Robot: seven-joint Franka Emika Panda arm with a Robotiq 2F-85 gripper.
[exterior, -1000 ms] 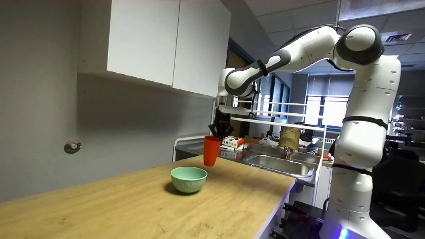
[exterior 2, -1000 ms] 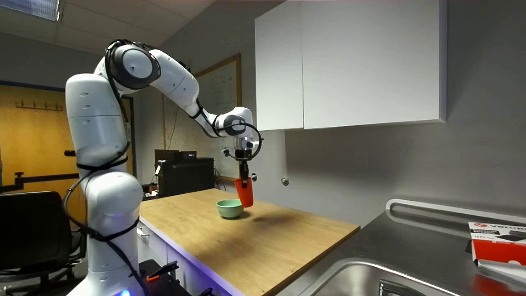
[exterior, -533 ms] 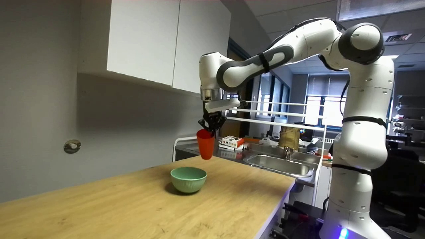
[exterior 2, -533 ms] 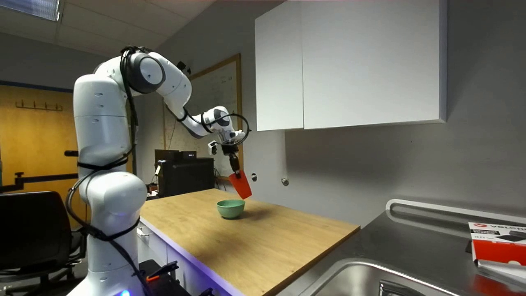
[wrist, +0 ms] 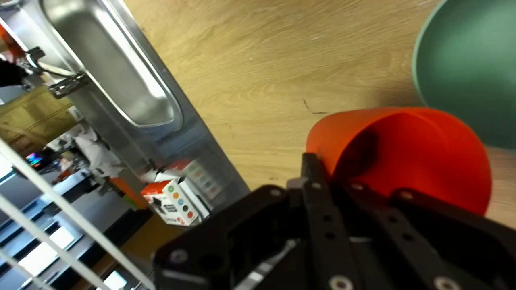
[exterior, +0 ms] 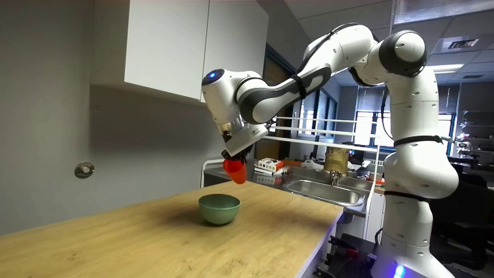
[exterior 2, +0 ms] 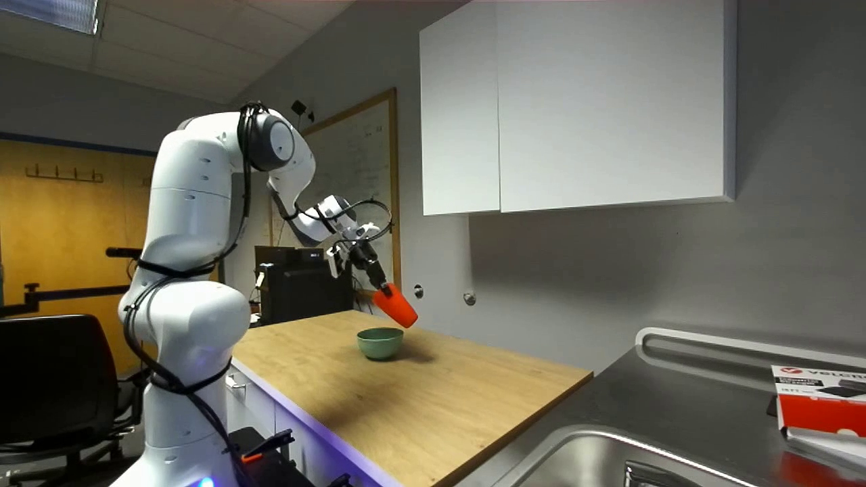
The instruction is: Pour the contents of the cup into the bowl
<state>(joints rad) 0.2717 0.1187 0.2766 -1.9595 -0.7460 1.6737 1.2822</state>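
Note:
The red-orange cup (exterior: 236, 172) hangs in the air above the table, tilted, in both exterior views (exterior 2: 396, 306). Its base points down and to the right. The pale green bowl (exterior: 219, 214) stands upright on the table, lower and a little to the left of the cup; it also shows in an exterior view (exterior 2: 379, 346). In the wrist view my gripper (wrist: 330, 175) is shut on the cup's wall near the rim, with one finger inside. The cup's mouth (wrist: 419, 157) faces the camera; its inner bottom is hidden. Part of the bowl (wrist: 467, 76) shows beyond it, its visible inside plain green.
The wooden table (exterior: 154, 243) runs along the wall. A white wall cabinet (exterior: 166, 46) hangs above, close to the wrist. A steel sink (exterior: 324, 191), boxes (exterior: 270, 165) and a white rail rack (exterior: 324, 141) lie beyond the table.
My gripper has raised the cup and tilted it further from nearly upright. In the exterior views the cup has shifted slightly left. The wrist has rolled over. The bowl has not moved.

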